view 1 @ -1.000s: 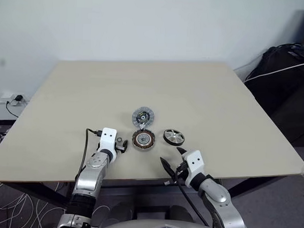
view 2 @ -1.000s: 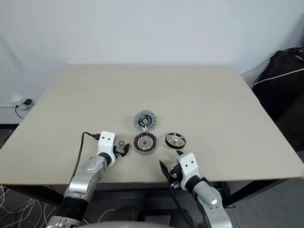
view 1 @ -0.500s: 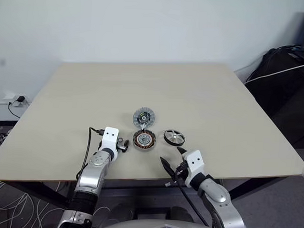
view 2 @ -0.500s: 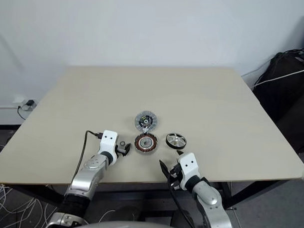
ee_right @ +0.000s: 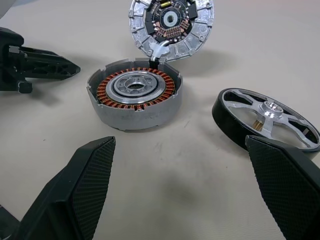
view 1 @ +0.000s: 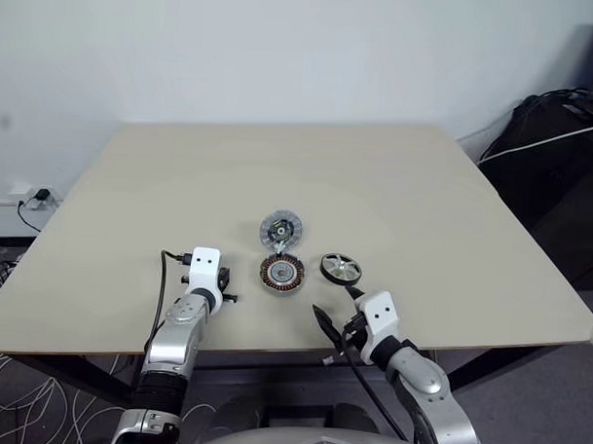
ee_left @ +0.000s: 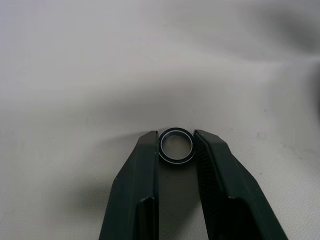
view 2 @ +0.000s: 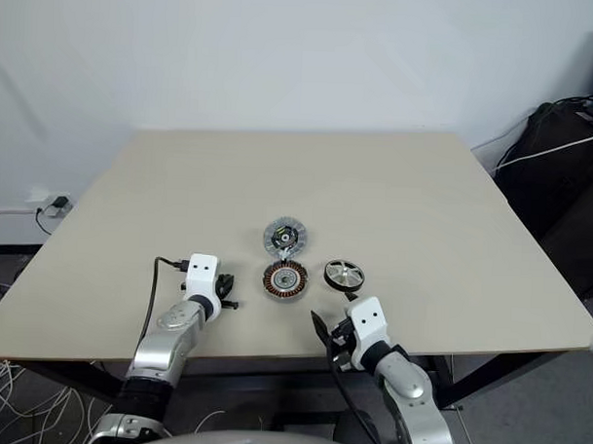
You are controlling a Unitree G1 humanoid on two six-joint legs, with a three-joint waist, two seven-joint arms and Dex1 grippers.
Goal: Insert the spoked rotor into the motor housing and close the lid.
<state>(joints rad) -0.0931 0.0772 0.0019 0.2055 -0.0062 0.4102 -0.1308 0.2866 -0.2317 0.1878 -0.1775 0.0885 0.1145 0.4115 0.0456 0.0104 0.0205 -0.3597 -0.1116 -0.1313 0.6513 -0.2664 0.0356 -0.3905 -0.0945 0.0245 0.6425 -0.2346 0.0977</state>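
The motor housing (view 1: 281, 273) with its copper windings lies on the table's near middle. Just behind it the lid (view 1: 281, 227) rests, tilted against the housing (ee_right: 135, 95), its dark inner face (ee_right: 171, 25) showing. The spoked rotor (view 1: 341, 267) lies flat to the housing's right, also seen as a black-rimmed wheel (ee_right: 267, 120). My left gripper (ee_left: 176, 146) sits left of the housing, shut on a small ring (ee_left: 176, 146) lying on the table. My right gripper (view 1: 333, 303) hovers open at the near edge, in front of the rotor and housing, holding nothing.
The beige table (view 1: 279, 163) has broad bare room behind and to both sides of the parts. A black bag with cables (view 1: 562, 144) stands beyond its right edge. A wall socket and loose wires (view 1: 25, 198) lie at the left.
My left gripper has closed its fingers on the small ring beside the housing. The right arm and the motor parts have not moved.
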